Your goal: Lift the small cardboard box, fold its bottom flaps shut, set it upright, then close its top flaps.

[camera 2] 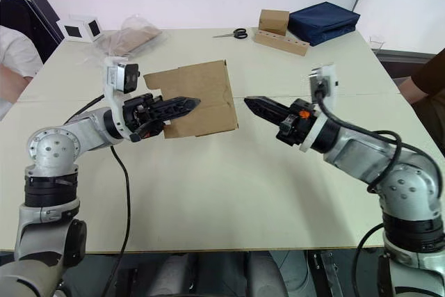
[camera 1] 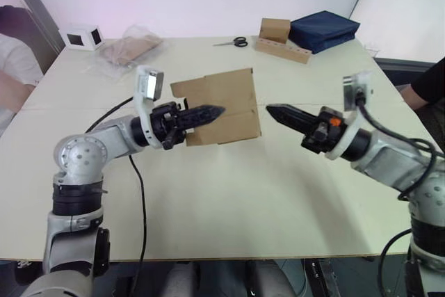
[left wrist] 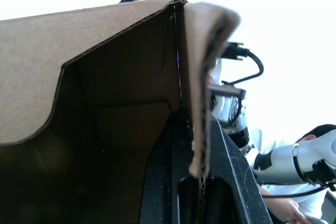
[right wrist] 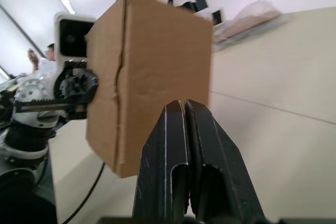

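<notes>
The small cardboard box (camera 1: 226,106) hangs tilted above the middle of the table (camera 1: 229,199), plain brown. My left gripper (camera 1: 214,111) is shut on one of its side walls; the left wrist view looks into the open end, with the wall's edge (left wrist: 198,145) pinched between the two fingers. A flap (camera 1: 183,89) sticks out at the box's left end; whether it is a bottom or top flap I cannot tell. My right gripper (camera 1: 271,110) is shut and empty, its tip just to the right of the box and apart from it. The right wrist view shows the box (right wrist: 157,61) straight ahead of the fingers.
At the back stand a white cube box (camera 1: 83,36), a plastic bag (camera 1: 128,50), scissors (camera 1: 233,42), a brown box (camera 1: 274,29), a wooden strip (camera 1: 281,50) and a navy bag (camera 1: 323,29). A person (camera 1: 14,67) sits at the left edge, another person (camera 1: 427,85) at the right.
</notes>
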`<control>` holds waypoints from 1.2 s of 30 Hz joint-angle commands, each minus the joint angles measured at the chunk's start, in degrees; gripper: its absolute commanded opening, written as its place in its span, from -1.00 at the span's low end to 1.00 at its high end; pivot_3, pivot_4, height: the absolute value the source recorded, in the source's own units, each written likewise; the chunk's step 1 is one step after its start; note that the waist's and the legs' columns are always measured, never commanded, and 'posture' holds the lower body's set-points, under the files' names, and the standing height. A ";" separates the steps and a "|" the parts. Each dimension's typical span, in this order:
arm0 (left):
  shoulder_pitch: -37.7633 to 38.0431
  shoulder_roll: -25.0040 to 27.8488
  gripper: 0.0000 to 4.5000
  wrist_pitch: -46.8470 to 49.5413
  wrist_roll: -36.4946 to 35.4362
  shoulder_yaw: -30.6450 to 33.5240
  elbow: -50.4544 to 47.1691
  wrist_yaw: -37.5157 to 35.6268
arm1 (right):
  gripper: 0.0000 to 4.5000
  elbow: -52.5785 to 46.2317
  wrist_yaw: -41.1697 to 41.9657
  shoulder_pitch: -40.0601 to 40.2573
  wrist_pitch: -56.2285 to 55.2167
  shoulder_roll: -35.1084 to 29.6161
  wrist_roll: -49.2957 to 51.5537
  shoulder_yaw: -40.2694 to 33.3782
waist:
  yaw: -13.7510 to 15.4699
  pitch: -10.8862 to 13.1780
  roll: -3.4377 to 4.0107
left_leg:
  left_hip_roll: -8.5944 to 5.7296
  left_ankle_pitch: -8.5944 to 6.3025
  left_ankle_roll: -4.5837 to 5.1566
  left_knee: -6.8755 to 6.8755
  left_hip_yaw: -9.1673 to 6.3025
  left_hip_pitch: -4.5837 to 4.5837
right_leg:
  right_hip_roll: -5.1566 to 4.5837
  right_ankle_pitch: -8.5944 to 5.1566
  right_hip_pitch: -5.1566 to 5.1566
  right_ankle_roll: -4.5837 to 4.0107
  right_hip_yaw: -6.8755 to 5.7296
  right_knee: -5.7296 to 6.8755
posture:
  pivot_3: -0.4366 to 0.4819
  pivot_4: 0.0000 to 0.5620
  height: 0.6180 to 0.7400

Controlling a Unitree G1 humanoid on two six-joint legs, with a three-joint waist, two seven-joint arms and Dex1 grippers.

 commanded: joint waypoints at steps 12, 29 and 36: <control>-0.74 -1.23 -1.00 -0.53 -1.22 0.23 -1.78 0.25 | -0.97 -5.07 -3.17 -2.68 0.35 3.70 1.23 2.81 | 0.00 0.00 0.00 | 0.00 0.00 0.00 0.01 -0.01 -0.01 | 0.00 0.00 0.00 0.00 0.00 0.00 | -0.05 -0.47 1.00; -0.74 -0.84 -1.00 0.65 -1.19 -0.86 -2.71 -0.91 | -0.97 -6.08 -1.19 -4.15 2.45 2.76 2.02 3.53 | -0.01 0.00 0.00 | 0.00 0.00 0.00 0.01 -0.01 -0.01 | 0.00 0.00 0.00 0.00 0.00 0.00 | -0.05 -0.47 1.00; -0.75 1.49 -1.00 -0.20 1.00 -0.79 -2.07 -2.40 | -0.97 -4.47 0.26 -2.93 2.43 -0.46 0.52 0.16 | -0.02 0.00 0.00 | 0.00 0.00 0.00 0.01 -0.01 -0.01 | 0.00 0.00 -0.01 0.00 -0.01 0.00 | -0.05 -0.47 1.00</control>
